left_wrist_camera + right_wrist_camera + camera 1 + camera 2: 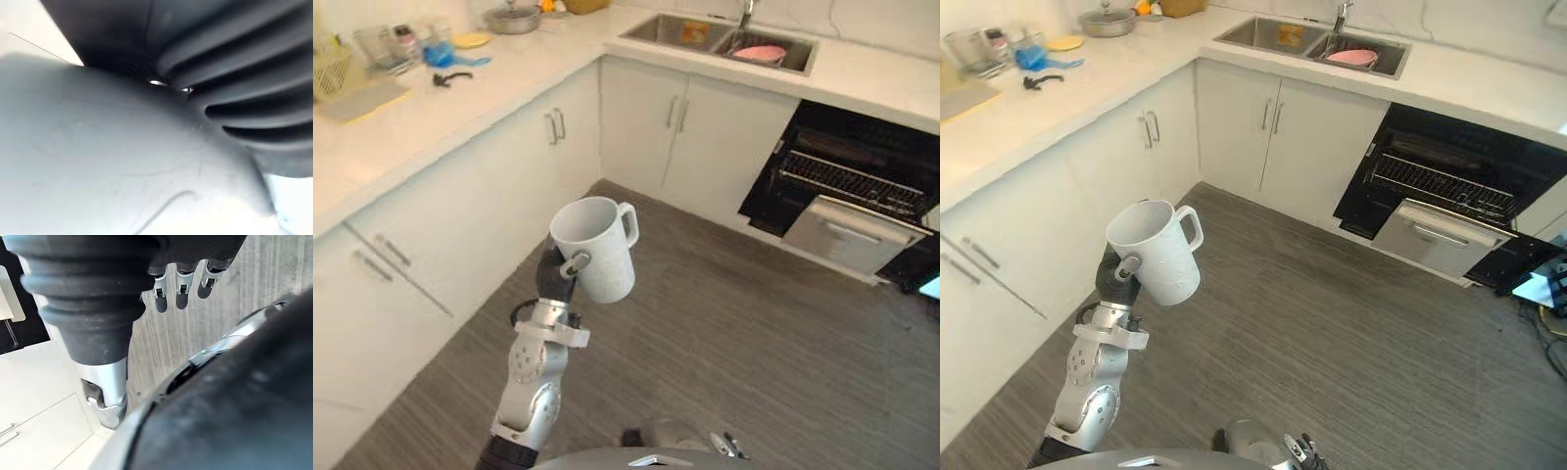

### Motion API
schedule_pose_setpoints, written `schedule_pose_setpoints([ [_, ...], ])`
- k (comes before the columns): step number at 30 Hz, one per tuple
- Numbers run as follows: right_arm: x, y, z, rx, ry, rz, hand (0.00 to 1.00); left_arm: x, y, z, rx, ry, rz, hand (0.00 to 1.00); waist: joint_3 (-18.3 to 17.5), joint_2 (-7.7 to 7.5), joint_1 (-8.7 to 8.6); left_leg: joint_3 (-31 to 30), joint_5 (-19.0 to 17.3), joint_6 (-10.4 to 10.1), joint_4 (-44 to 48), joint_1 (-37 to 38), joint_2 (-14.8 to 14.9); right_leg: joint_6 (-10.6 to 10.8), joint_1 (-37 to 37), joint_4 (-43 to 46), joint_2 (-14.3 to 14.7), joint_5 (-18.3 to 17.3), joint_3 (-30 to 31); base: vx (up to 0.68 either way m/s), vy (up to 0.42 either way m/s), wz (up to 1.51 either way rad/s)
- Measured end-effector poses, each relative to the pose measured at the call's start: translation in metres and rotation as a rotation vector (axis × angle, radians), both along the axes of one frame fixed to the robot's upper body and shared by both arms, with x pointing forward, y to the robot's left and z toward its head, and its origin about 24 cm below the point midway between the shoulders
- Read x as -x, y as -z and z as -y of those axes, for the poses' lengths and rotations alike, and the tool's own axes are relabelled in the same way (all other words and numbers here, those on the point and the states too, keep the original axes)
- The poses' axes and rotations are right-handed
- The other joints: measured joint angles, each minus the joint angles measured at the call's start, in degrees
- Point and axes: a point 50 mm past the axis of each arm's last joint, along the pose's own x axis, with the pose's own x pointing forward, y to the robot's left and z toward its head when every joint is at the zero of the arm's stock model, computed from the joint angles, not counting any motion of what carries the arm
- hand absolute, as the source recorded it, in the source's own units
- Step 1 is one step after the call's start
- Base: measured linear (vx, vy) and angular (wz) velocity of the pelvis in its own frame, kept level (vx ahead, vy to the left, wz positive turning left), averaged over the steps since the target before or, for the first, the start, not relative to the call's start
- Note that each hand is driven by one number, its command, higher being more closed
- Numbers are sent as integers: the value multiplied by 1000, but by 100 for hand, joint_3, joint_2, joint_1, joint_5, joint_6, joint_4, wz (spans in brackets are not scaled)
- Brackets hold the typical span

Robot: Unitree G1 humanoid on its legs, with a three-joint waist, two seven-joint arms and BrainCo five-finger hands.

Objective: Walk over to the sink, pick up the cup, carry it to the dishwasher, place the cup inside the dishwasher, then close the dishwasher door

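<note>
A white cup (598,247) with a handle is held upright over the grey floor, and my left hand (554,275) is shut on its lower side from behind. In the left wrist view the cup's pale wall (98,161) lies right against the hand's dark cover. The dishwasher (862,186) stands open under the counter at the right, its rack (852,181) showing and a silver front panel (852,235) pulled out low. My right hand (177,289) hangs open over the floor, holding nothing.
The sink (705,34) at the back holds a pink bowl (761,53). White cabinets (509,186) line the left and back. On the left counter stand a pot (512,17), a blue cloth (440,56) and a basket (331,70). Open wood floor (724,343) lies between me and the dishwasher.
</note>
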Motion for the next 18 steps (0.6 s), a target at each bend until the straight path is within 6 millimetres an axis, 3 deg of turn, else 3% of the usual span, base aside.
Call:
schedule_pose_setpoints([
  [1, -1, -1, 1, -1, 23, 11, 0, 1, 3, -1, -1, -3, -12, 100, 32, -57, 87, -19, -210, 99, 280, -398, -227, -58, 439, -327, -3, 51, 174, 607, -87, -69],
  [3, -15, -5, 7, 13, 38, 71, 0, 2, 1, -5, 1, -21, -7, 100, 42, -79, 341, 121, -714, 248, -25, -1149, -596, -91, 1189, -906, -5, 113, 594, 542, -16, -100],
  [4, -26, -7, 7, 15, 27, 101, 0, 2, -1, -8, 0, -34, 2, 100, 43, -81, 384, 226, -855, 307, -692, -1360, -701, -87, 1414, -1031, -3, 111, 809, 513, 68, -128],
  [5, -41, -11, 7, 20, 2, 146, 0, 3, -1, -13, -5, -54, 1, 100, 42, -82, 436, 271, -878, 295, -2098, -1413, -869, -62, 1569, -1019, -18, 97, 1116, 519, 95, -144],
  [6, -50, -14, 6, 25, -13, 176, 0, 4, 0, -14, -8, -63, -8, 100, 30, -83, 478, 152, -786, 209, -3405, -1331, -1060, 29, 1633, -983, -39, 34, 1348, 413, 109, -142],
  [7, -55, -16, 5, 29, -27, 192, 0, 6, 1, -16, -10, -72, -12, 100, 25, -84, 504, -34, -641, 153, -4153, -1262, -1170, 55, 1680, -965, -48, -40, 1505, 548, 199, -182],
  [8, -59, -17, 3, 32, -53, 205, 0, 12, 1, -19, -8, -89, -20, 100, -3, -112, 630, -547, 77, 85, -5273, -1102, -1329, 120, 1862, -945, -53, -462, 1922, 573, 222, -185],
  [9, -57, -15, -3, 20, -57, 192, 0, 16, 6, -22, -22, -97, -40, 100, -80, -225, 685, -649, 511, 163, -5129, -1035, -1470, 177, 1982, -941, -174, -683, 2144, 715, 290, -160],
  [10, -56, -14, -11, 5, -61, 192, 0, 18, 11, -25, -44, -104, -60, 100, -135, -459, 571, -581, 290, 227, -4943, -1037, -1555, 193, 2031, -937, -349, -713, 2234, 488, 204, -65],
  [12, -45, -8, -17, -12, -49, 156, 0, 21, 13, -27, -68, -90, -61, 100, -219, -676, 537, -500, -72, 287, -4561, -1114, -1566, 236, 2017, -879, -440, -546, 2409, 590, 209, -25],
  [15, -41, -4, -13, -8, -21, 120, 0, 22, 6, -30, -100, -66, -16, 100, -238, -679, 494, -373, -378, 460, -4347, -902, -1505, 180, 2027, -546, -404, -22, 2732, 499, 157, -37],
  [17, -41, -5, -13, -8, 2, 139, 0, 24, -6, -28, -101, -42, 46, 100, -306, -587, 519, -178, -585, 422, -4664, -456, -1424, 426, 1768, 200, -311, 378, 2745, 438, 124, -69],
  [18, -42, -5, -15, -9, 13, 150, 0, 26, -16, -27, -113, -29, 98, 100, -344, -561, 518, 44, -686, 391, -4954, -109, -1389, 1077, 1363, 1053, -328, 690, 2411, 364, 100, -104],
])
